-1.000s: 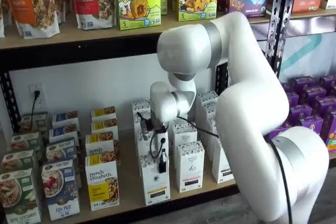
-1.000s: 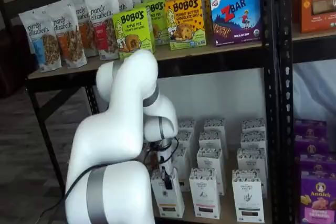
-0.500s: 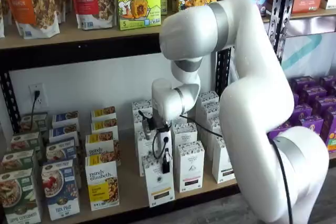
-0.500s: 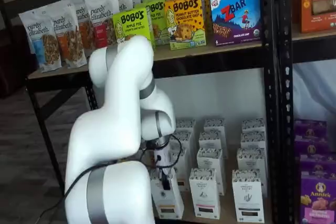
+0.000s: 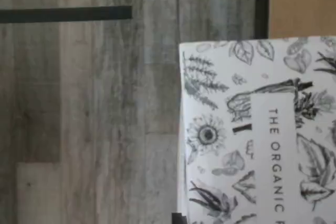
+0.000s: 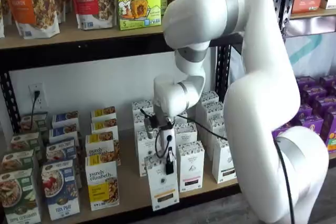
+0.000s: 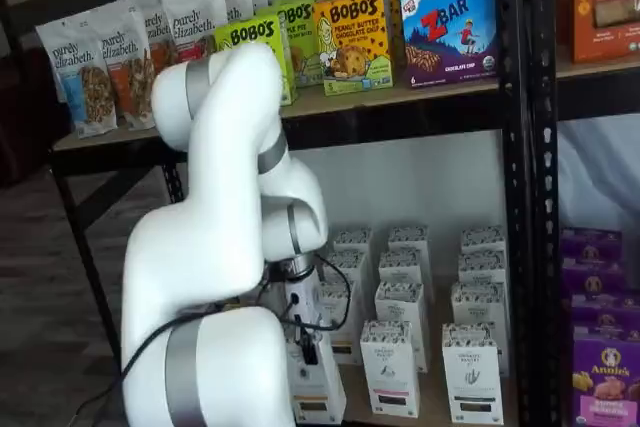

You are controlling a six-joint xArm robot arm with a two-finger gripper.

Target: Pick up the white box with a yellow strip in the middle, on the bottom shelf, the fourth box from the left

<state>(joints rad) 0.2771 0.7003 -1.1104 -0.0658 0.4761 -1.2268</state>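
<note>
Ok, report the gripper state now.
Gripper: shut on the white box, holding it by its top, out past the bottom shelf front edge.

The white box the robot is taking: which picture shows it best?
A shelf view shows the white box best: its whole front, with the tan strip, under the gripper. The other shelf view has the arm partly covering it. The wrist view shows only its patterned top.

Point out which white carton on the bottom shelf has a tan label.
The front white carton in the end effector; its right-hand neighbour's label is pink.
</note>
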